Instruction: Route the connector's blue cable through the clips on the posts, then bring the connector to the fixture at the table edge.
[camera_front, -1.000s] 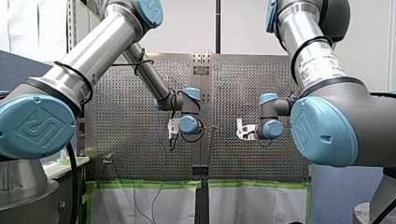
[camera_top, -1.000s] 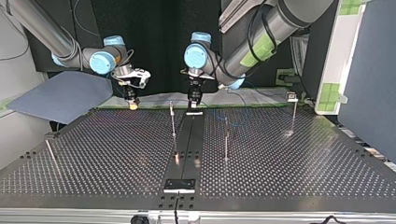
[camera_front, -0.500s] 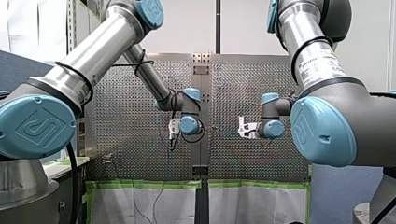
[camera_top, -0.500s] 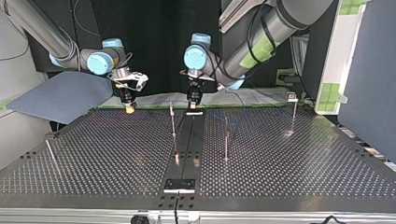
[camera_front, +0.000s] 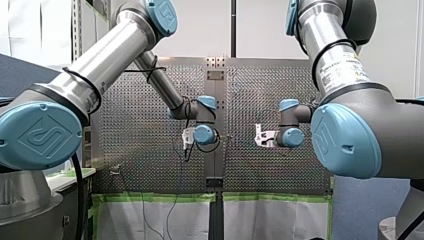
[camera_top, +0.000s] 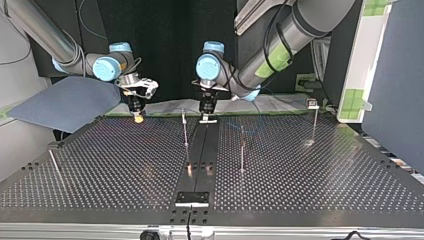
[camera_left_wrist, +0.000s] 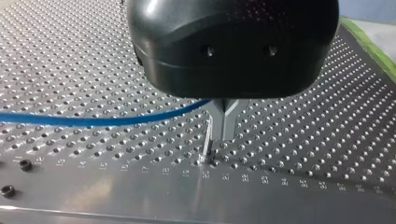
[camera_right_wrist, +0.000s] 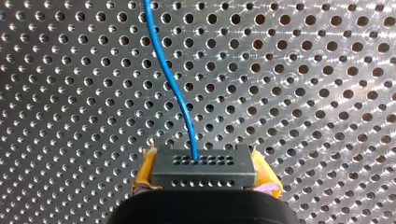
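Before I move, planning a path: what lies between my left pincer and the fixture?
Top view: only bare centre strip between left pincer and fixture.

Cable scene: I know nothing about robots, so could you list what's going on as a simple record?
Right claw: shut on connector, yellow pads
Left claw: shut, seemingly on cable
Cable: blue, runs from connector over table
Posts: upright; whether cable is routed, too small to tell
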